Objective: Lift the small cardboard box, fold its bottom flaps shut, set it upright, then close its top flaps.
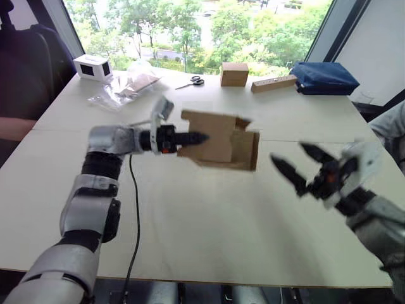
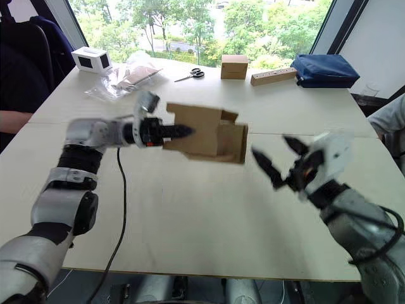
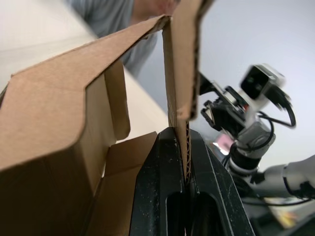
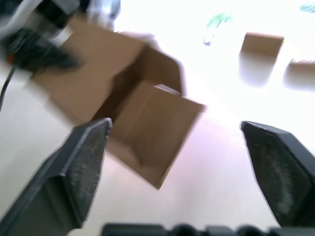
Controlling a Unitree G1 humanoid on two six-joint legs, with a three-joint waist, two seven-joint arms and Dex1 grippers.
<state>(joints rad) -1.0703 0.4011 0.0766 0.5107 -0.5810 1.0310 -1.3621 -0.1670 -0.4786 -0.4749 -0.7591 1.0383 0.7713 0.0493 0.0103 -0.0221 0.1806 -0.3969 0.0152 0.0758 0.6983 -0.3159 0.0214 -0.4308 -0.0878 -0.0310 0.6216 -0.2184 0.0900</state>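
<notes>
**Left tool has the box up off the bench, right tool wide open next to it**

So the left tool (image 1: 190, 138) is pinched tight on one cardboard wall of the small cardboard box (image 1: 221, 142). In the left wrist view you can see the corrugated edge sandwiched right between the two black fingers (image 3: 157, 187). The box hangs in the air above the middle of the bench (image 1: 190, 215), tipped on its side, with its open end facing toward the right arm. The flaps (image 1: 248, 149) on that end stand open, and you can look into the hollow inside from the right wrist view. I can't tell whether these are the top or the bottom flaps, they look the same.

The right tool (image 1: 304, 168) sits just off the open end of the box, not touching it, fingers spread wide apart. Its two fingertips (image 4: 93, 142) frame the box in the right wrist view.

Other stuff along the far edge of the bench: a white box with a dark panel (image 1: 93, 66) near the far left corner, some clear plastic bags (image 1: 126, 88) beside it, scissors (image 1: 193, 81), a smaller neat brown cube (image 1: 234, 73), a wooden block (image 1: 273, 83) and a dark blue pouch (image 1: 324, 78) toward the far right. A black cable (image 1: 134, 215) runs across the bench to the near edge under the left arm.
</notes>
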